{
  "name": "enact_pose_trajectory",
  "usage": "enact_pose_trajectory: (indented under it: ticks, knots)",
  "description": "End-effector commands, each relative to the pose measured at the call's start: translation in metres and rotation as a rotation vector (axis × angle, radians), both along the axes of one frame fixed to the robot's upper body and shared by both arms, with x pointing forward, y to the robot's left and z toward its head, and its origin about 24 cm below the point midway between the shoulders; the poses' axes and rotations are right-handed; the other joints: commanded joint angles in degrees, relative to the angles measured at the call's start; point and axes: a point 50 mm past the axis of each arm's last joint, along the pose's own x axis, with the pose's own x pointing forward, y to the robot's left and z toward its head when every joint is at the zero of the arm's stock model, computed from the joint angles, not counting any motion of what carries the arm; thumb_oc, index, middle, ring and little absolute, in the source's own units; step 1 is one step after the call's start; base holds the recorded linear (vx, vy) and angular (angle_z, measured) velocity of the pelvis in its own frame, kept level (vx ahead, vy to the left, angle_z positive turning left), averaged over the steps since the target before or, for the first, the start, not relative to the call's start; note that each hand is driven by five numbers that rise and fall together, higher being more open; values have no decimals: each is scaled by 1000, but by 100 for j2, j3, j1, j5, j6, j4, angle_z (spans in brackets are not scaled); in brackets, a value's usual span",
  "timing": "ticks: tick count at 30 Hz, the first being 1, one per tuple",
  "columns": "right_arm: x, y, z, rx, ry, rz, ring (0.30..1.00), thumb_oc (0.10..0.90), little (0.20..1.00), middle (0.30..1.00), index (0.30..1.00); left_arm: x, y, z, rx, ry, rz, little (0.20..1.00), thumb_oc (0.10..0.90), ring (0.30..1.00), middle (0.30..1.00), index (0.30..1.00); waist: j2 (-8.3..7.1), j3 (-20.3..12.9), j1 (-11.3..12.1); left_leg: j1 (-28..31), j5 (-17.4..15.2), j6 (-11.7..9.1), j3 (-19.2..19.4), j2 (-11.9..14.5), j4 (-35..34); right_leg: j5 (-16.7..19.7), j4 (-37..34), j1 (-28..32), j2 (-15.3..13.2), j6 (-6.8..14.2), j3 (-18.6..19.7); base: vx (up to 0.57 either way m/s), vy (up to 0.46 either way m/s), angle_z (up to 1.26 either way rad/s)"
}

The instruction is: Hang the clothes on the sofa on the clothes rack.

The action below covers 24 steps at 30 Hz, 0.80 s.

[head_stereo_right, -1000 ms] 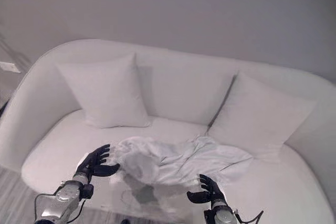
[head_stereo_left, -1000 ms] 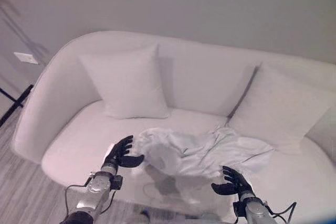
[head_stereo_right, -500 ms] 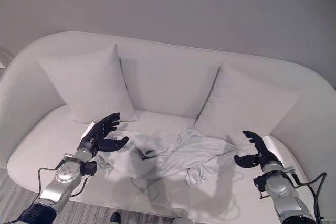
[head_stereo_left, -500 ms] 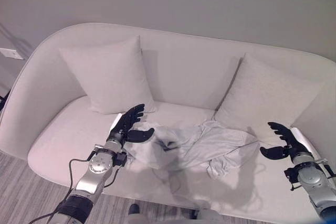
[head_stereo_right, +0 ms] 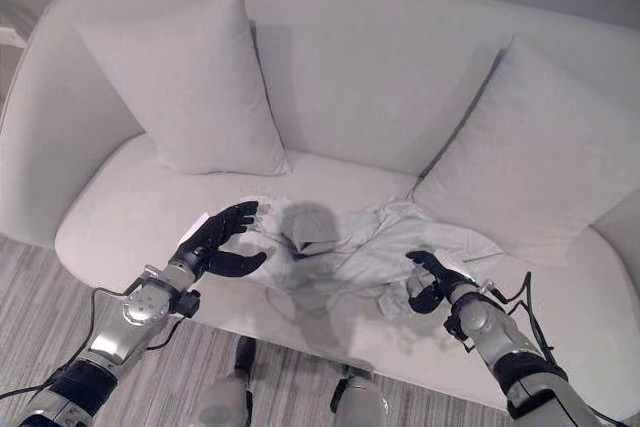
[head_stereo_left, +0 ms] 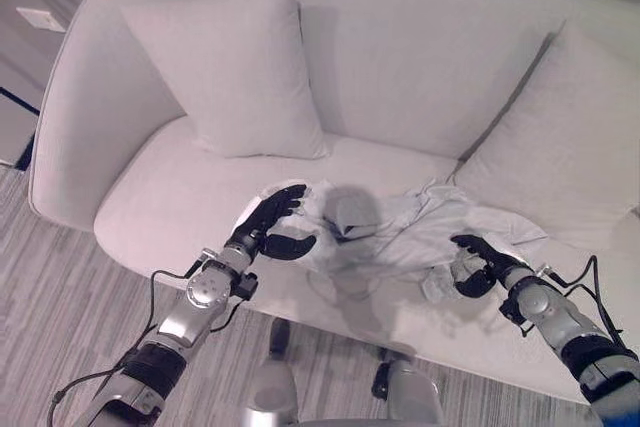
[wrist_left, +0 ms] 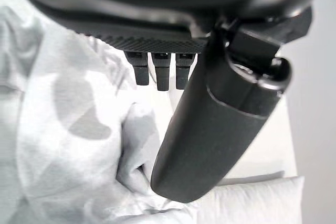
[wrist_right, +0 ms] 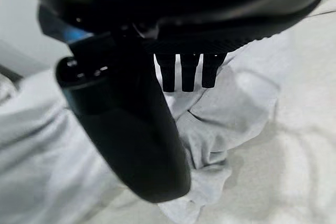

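A crumpled white garment (head_stereo_left: 400,232) lies on the front of the pale sofa seat (head_stereo_left: 150,207). My left hand (head_stereo_left: 265,232) hovers at the garment's left end, open, with straight fingers above the cloth and the thumb apart. In the left wrist view, folds of the garment (wrist_left: 58,129) lie past the thumb (wrist_left: 220,124). My right hand (head_stereo_left: 478,265) is at the garment's right end, open with loosely bent fingers beside a bunched fold. The right wrist view has that fold (wrist_right: 231,114) between the thumb (wrist_right: 131,124) and the fingers.
Two white pillows lean on the sofa back, one at the left (head_stereo_left: 235,67) and one at the right (head_stereo_left: 570,147). Grey wood floor (head_stereo_left: 60,287) runs in front of the sofa. A wall socket (head_stereo_left: 40,19) and a thin dark bar (head_stereo_left: 15,97) sit at the far left.
The camera has tipped down and closer to the seat. My right hand has come in from the right part of the seat to the garment's right end. My left hand stays at the left end.
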Motion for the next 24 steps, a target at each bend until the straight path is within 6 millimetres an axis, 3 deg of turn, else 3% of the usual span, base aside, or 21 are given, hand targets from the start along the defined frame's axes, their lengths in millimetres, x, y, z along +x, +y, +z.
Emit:
enact_pose_trajectory:
  ticks: [1,5,9,16,17,18,20,24]
  knots:
    - [31,-12,56,-179,-197,37,900,800,900,900,900,14,-15,65,-96,-309,-76,900,800,900,900,900,-162,-91,85,-278,-77,161,-5,-184,-21,-365,38,330,-538,540,73,0,23,18]
    - [33,-15,69,-368,-201,127,900,800,900,900,900,11,-17,64,-109,-312,-72,900,800,900,900,900,-119,-2,105,-398,-41,178,-93,-250,-21,-352,38,275,-588,547,38,10,19,7]
    - [27,-10,66,-472,-175,219,900,800,900,900,900,8,-14,60,-122,-302,-52,900,800,900,900,900,-151,-21,97,-364,-77,177,-125,-243,-21,-390,38,352,-586,552,-16,45,-1,8]
    - [12,18,21,-508,-28,385,900,800,900,900,900,6,-11,56,-98,-299,-42,900,800,900,900,900,-212,9,126,-261,-124,178,-176,-220,-21,-463,38,468,-558,555,-77,25,-3,5]
    - [5,24,8,-513,16,419,900,800,900,900,900,6,-11,56,-96,-301,-32,900,800,900,900,900,-221,25,113,-245,-133,178,-187,-226,-21,-470,38,496,-565,554,-91,13,10,5]
    - [5,24,8,-513,16,420,900,800,900,900,900,6,-10,56,-95,-301,-32,900,800,900,900,900,-223,24,111,-244,-133,178,-188,-227,-21,-471,38,499,-566,554,-92,6,12,7]
    - [-10,32,-17,-499,85,442,900,800,900,900,900,5,-9,56,-97,-308,-14,900,800,900,900,900,-230,47,92,-231,-147,181,-206,-239,-21,-480,38,532,-579,555,-118,11,7,7]
    - [-23,36,-33,-469,120,434,900,800,900,900,900,4,-5,55,-94,-311,4,900,800,900,900,900,-265,48,63,-201,-157,187,-205,-238,-21,-481,38,561,-586,562,-134,8,5,5]
